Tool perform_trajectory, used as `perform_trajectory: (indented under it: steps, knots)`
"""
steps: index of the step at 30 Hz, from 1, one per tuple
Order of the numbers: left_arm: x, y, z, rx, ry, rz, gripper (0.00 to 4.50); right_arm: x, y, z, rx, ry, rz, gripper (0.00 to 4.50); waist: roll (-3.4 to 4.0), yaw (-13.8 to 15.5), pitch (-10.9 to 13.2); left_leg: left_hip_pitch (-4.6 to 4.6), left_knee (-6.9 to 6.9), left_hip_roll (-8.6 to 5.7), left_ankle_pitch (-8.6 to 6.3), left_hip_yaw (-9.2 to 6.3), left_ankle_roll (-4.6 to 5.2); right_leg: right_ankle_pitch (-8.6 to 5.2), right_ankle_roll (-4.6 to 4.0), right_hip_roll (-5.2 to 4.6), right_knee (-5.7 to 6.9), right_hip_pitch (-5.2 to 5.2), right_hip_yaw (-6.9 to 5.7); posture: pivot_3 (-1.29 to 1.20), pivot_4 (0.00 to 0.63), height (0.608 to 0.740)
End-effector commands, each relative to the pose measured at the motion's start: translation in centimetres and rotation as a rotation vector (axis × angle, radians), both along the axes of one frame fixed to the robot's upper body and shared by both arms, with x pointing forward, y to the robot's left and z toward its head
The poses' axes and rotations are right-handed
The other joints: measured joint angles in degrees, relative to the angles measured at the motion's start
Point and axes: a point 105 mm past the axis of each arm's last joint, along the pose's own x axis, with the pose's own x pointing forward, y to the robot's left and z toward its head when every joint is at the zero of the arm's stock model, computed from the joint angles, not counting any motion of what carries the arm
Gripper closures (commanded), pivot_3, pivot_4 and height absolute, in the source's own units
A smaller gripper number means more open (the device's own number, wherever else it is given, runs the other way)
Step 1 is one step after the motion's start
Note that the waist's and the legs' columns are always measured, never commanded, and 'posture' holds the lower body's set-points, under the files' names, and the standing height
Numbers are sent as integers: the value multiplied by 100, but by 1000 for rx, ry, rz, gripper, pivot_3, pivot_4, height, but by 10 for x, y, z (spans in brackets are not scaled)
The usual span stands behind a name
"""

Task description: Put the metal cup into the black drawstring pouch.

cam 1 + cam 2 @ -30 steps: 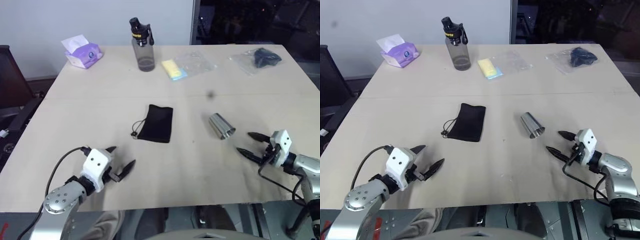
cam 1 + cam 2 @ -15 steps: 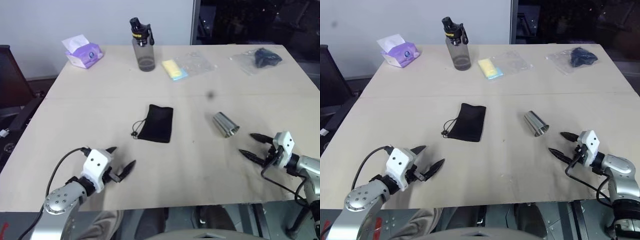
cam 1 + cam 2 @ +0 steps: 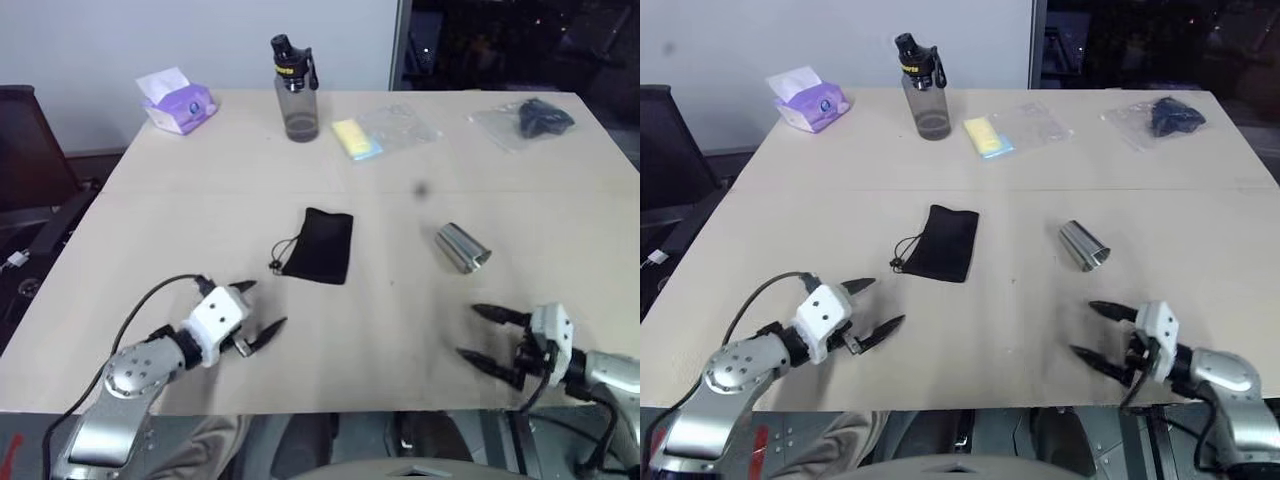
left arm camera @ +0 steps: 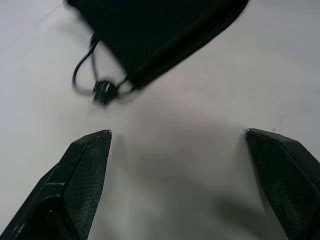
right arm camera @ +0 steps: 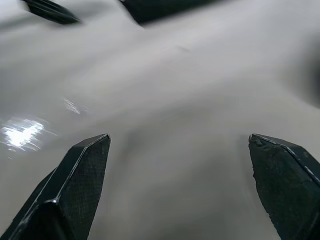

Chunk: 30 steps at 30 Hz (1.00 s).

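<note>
The metal cup [image 3: 463, 248] lies on its side at three o'clock from the black pouch [image 3: 320, 245]. Both the left gripper [image 3: 260, 315] and right gripper [image 3: 482, 336] gape wide, empty. The right should straddle the cup's body squarely, so it cannot roll.

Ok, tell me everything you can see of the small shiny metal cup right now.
The small shiny silver metal cup is a handleless, slightly tapered tumbler with a polished, mirror-like steel wall. It lies on its side on the pale tabletop, its open mouth turned toward the near right edge. Its inside cannot be made out. It sits to the right of the black fabric drawstring pouch, well apart from it. Nothing touches it but the table; the open right gripper is nearer the table's front edge, clear of it.
</note>
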Motion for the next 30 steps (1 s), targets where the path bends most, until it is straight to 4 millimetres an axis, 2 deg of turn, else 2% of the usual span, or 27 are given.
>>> perform_trajectory:
  steps: [1, 8, 14, 17, 20, 23, 24, 25, 28, 30]
  knots:
    - [11, -9, 9, 41, -61, -52, 29, 1, 8, 14, 30, -48, -25, 0, 0, 3, 1, 0, 1, 0, 0, 1, 0, 0, 0, -3, 0, 0, 0, 0, 150, 740]
    - [42, -19, 15, 141, -179, -100, 29, -2, 13, 13, 48, -52, -71, 0, -9, 13, 9, -12, -3, -1, 1, 0, 1, 0, 0, 2, -2, -6, -12, 0, 150, 740]
    - [57, -33, 17, 115, -216, -124, 29, -4, 15, 14, 50, -56, -89, 0, -10, 13, 10, -12, -4, 0, 1, 19, 2, 0, 0, 11, -1, -5, -19, 0, 150, 740]
    - [62, -40, 14, 41, -185, -112, 29, -5, 17, 15, 55, -60, -95, 0, -9, 18, 9, -11, -2, 0, 1, 18, 2, 0, 0, 11, -1, -3, -20, 0, 150, 740]
    - [65, -44, 7, 20, -153, -113, 925, -6, 20, 17, 70, -64, -96, 0, -12, 15, 9, -12, 5, -1, 2, 16, 2, 1, 1, 10, -1, 1, -21, 0, 150, 740]
    - [68, -46, 2, 19, -134, -122, 2188, -5, 23, 22, 104, -78, -102, 0, -12, 15, 9, -11, 6, -4, 2, 17, 3, 1, 2, 14, 0, 1, -21, 0, 150, 740]
    - [69, -46, 1, 15, -131, -122, 2766, -5, 24, 23, 115, -83, -105, 0, -12, 14, 8, -11, 6, -4, 2, 16, 3, 1, 1, 17, 1, 1, -21, 0, 150, 740]
    - [71, -46, 1, 11, -129, -121, 2985, -4, 24, 25, 121, -88, -106, 0, -11, 15, 8, -11, 7, -4, 2, 15, 3, 1, 1, 18, 1, 1, -21, 0, 150, 740]
    - [73, -48, 3, 0, -127, -125, 4421, -5, 26, 26, 126, -95, -103, 0, -12, 14, 8, -10, 7, -3, 2, 13, 3, 1, 1, 21, 4, 1, -22, 0, 150, 740]
    - [74, -51, 4, -15, -125, -134, 4421, -5, 26, 27, 127, -97, -101, 0, -11, 14, 8, -10, 8, -3, 2, 16, 2, 1, 1, 21, 4, 1, -21, 0, 150, 740]
